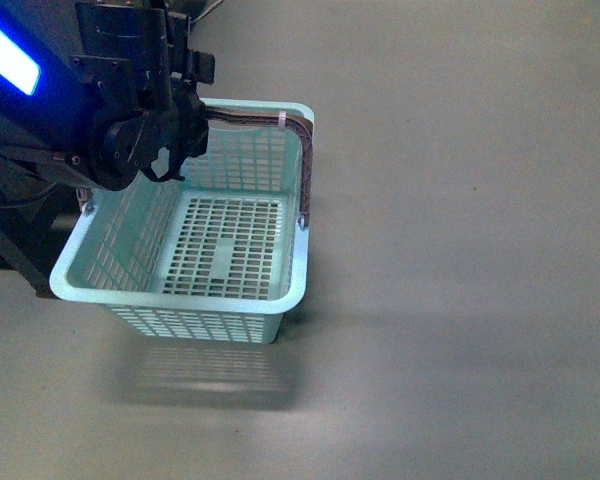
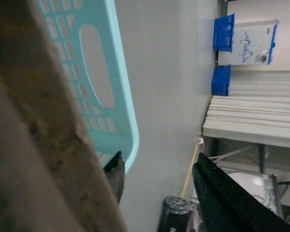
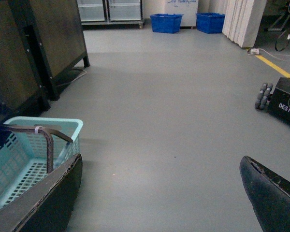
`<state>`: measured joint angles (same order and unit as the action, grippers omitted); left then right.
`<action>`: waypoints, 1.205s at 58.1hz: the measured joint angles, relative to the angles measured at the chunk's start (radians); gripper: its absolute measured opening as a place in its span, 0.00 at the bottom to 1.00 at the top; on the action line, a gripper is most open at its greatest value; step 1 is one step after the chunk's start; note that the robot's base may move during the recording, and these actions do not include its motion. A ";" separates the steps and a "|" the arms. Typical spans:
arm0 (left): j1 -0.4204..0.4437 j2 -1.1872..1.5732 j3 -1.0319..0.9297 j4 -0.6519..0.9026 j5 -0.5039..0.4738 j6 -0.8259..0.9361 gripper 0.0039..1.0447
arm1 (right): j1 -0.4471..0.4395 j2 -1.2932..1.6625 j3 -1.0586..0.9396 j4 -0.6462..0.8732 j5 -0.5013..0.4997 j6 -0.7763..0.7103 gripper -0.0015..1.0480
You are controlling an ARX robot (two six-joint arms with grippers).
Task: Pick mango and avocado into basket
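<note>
- The basket (image 1: 180, 298) is sitting upright on the grey floor (image 1: 460, 250) in the left half of the front view, with its slotted base showing from above.
- Its brownish handles (image 1: 245, 118) are lying folded along the far rim, toward the upper left of the frame, and a white tie (image 1: 283, 120) is binding them.
- The left gripper (image 1: 172, 158) is hanging in the upper left of the frame over the basket's far left corner. Whether it is touching the rim I cannot tell.
- In the left wrist view its fingers (image 2: 222, 193) are standing spread apart, pinching nothing, with bare floor showing between them and the basket's teal rim running just beside one finger.
- A blurred brown shape (image 2: 34, 145) is filling one side of that view, too close to make out.
- The right gripper (image 3: 162, 162) is spread wide and gripping nothing, with the basket lying just beside one of its fingers.
- Beyond it, blue crates (image 3: 166, 22), a dark cabinet (image 3: 48, 38), a black wheeled box (image 3: 285, 104) and a yellow floor line (image 3: 275, 65) are showing.
</note>
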<state>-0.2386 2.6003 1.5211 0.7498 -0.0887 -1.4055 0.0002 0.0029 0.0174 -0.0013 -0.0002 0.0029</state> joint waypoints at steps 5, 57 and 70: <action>-0.002 -0.019 -0.045 0.019 -0.014 0.040 0.24 | 0.000 0.000 0.000 0.000 0.000 0.000 0.92; -0.093 -1.106 -0.796 0.053 -0.087 0.304 0.04 | 0.000 0.000 0.000 0.000 0.002 0.000 0.92; -0.095 -1.106 -0.801 0.053 -0.065 0.304 0.04 | 0.000 0.000 0.000 0.000 0.000 0.000 0.92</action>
<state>-0.3332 1.4944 0.7197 0.8032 -0.1539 -1.1015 0.0002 0.0029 0.0174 -0.0013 0.0002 0.0025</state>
